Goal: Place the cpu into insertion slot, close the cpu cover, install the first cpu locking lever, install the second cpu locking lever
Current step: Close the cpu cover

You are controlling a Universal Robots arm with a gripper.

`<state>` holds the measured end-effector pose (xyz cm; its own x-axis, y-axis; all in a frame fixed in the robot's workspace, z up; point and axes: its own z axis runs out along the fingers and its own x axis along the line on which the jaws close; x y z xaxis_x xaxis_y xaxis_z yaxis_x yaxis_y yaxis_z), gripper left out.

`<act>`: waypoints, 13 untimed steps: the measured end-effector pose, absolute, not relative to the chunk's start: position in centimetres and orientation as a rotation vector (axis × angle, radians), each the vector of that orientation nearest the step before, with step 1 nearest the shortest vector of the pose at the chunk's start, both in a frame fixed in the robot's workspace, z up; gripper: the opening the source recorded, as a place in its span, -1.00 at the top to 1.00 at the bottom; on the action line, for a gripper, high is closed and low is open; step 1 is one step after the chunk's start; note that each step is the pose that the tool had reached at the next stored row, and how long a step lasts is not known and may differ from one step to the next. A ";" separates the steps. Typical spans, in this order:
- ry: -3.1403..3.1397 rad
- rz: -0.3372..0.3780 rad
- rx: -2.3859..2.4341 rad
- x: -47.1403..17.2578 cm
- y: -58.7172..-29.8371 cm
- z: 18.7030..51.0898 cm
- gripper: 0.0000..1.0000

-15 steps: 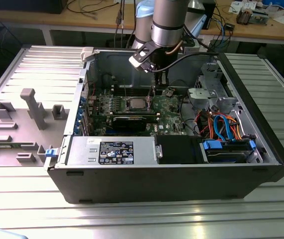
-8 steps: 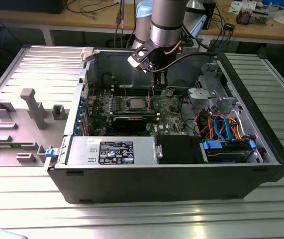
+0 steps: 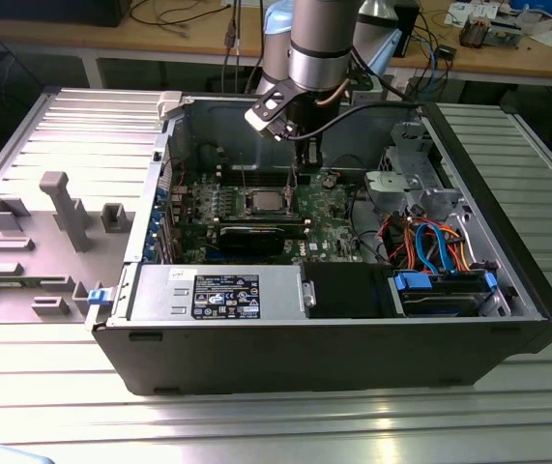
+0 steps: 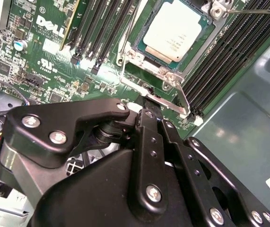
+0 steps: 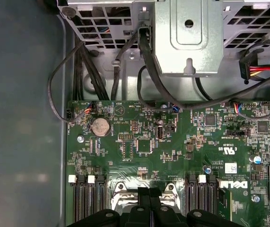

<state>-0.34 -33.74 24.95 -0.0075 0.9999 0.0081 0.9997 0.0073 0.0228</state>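
The cpu (image 4: 172,30), silvery-grey top up, lies flat in the insertion slot (image 4: 131,53), which shows just its silver rim. The cpu cover (image 4: 172,71) stands open beside the chip as a thin metal frame. A thin locking lever (image 4: 125,47) runs along one side of the socket, and a second lever (image 4: 257,11) shows at the far corner. My gripper (image 4: 146,98) is shut, its black tip right at the socket's edge beside the metal bar there. From the exterior view the gripper (image 3: 306,159) hangs inside the case just behind the cpu (image 3: 266,201). The fingertips (image 5: 143,201) are pressed together.
Long black memory slots (image 4: 101,33) flank the socket on both sides. A metal drive cage (image 5: 189,38) with black cables (image 5: 144,71) stands close by, and a coin battery (image 5: 100,126) sits on the green board. The power supply (image 3: 217,290) fills the case's front; a grey fixture (image 3: 63,208) stands outside.
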 end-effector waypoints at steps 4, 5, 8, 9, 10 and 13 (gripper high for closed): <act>2.222 0.034 2.206 -0.8 -33.7 24.9 0.79; 2.222 0.034 2.206 -0.9 -33.7 24.9 0.79; 2.222 0.034 2.206 -1.0 -33.7 24.9 0.79; 2.222 0.034 2.206 -1.1 -33.7 24.9 0.79; 2.222 0.034 2.206 -1.1 -33.7 24.9 0.79; 2.222 0.034 2.206 -1.1 -33.7 24.9 0.79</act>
<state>-1.06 -33.74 24.93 -0.0076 0.9999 0.0081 0.9997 0.0074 0.0228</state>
